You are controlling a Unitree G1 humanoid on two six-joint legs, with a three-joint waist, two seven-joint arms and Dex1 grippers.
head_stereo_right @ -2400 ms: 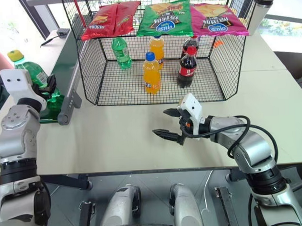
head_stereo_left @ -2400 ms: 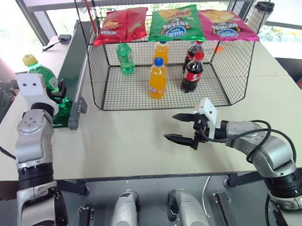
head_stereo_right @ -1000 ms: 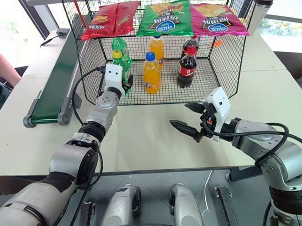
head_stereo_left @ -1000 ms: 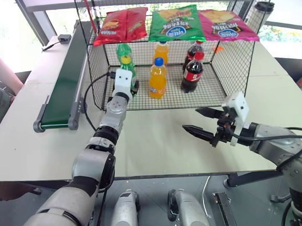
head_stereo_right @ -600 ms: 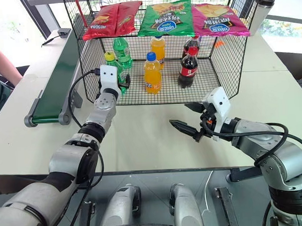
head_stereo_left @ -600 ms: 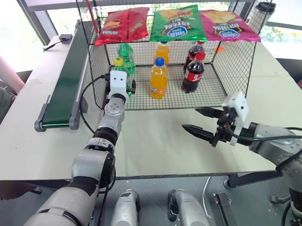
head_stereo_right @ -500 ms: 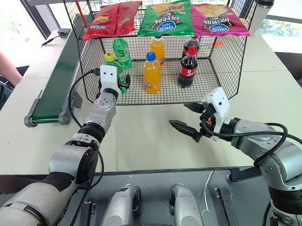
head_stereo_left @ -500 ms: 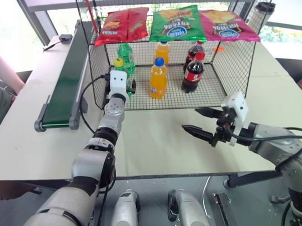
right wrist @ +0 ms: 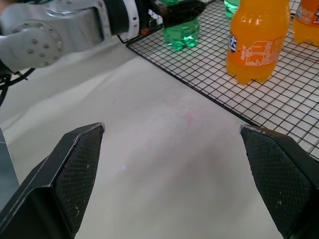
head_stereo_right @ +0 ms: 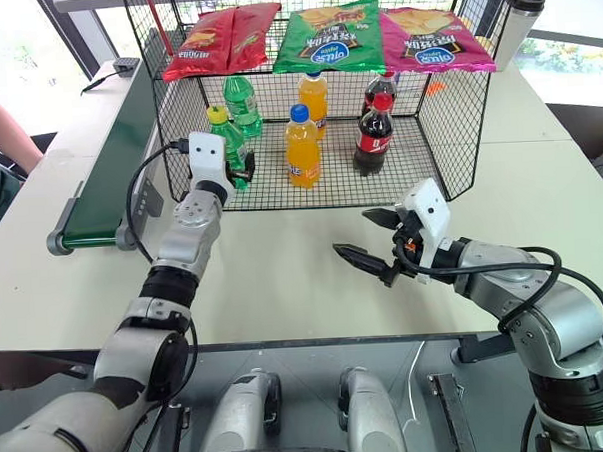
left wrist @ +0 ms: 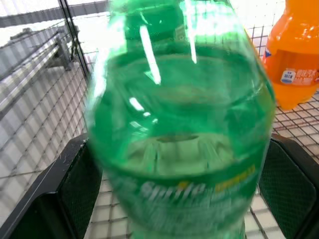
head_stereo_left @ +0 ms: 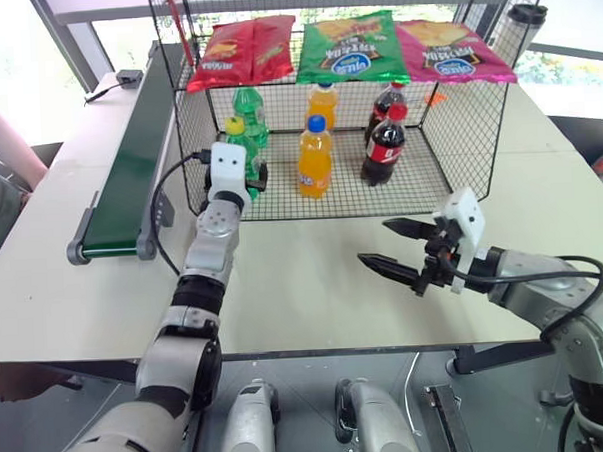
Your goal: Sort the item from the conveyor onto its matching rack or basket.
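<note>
On the wire cage floor, upright yellow-capped bottle, cap up, between wide-open left claw.

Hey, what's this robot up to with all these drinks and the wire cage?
The robot is sorting a green soda bottle with a yellow cap into the black wire cage. The bottle stands upright on the cage's grid floor, near its front left corner. The left hand is at the bottle with its fingers spread open on either side of it, no longer gripping. The right hand hovers open above the table, holding nothing. The green conveyor belt lies left of the cage.
</note>
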